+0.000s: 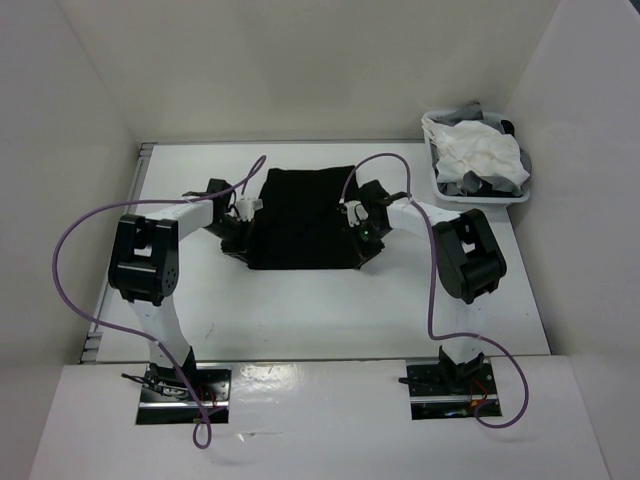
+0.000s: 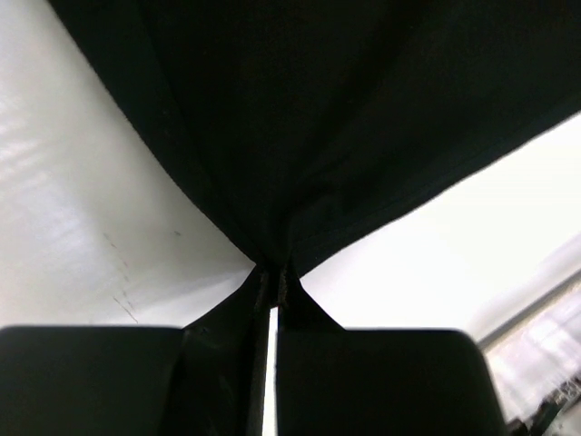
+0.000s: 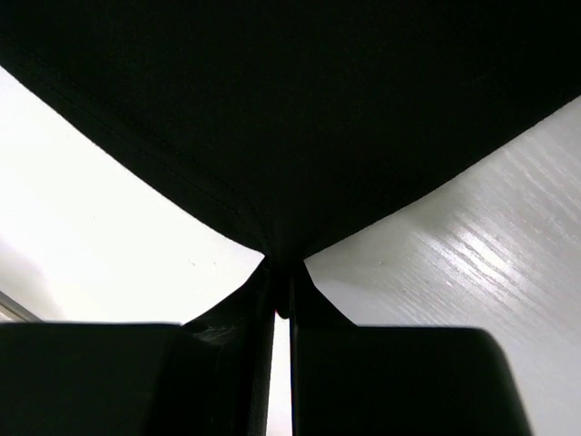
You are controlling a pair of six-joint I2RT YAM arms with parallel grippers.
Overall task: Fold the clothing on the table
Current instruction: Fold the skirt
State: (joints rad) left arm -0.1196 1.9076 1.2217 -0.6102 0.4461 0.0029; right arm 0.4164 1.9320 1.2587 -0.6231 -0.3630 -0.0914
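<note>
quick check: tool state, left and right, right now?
Left tool: closed, pinching the clothing.
Right tool: closed, also pinching the clothing.

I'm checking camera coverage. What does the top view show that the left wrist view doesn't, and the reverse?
Only the top view: the whole outline of the black garment, both arms, the right gripper at its right edge, and a basket of white and grey cloth at the far right corner. Only the left wrist view: the left gripper pinched shut on a gathered bit of the fabric. Both: the garment lying on the white table.
</note>
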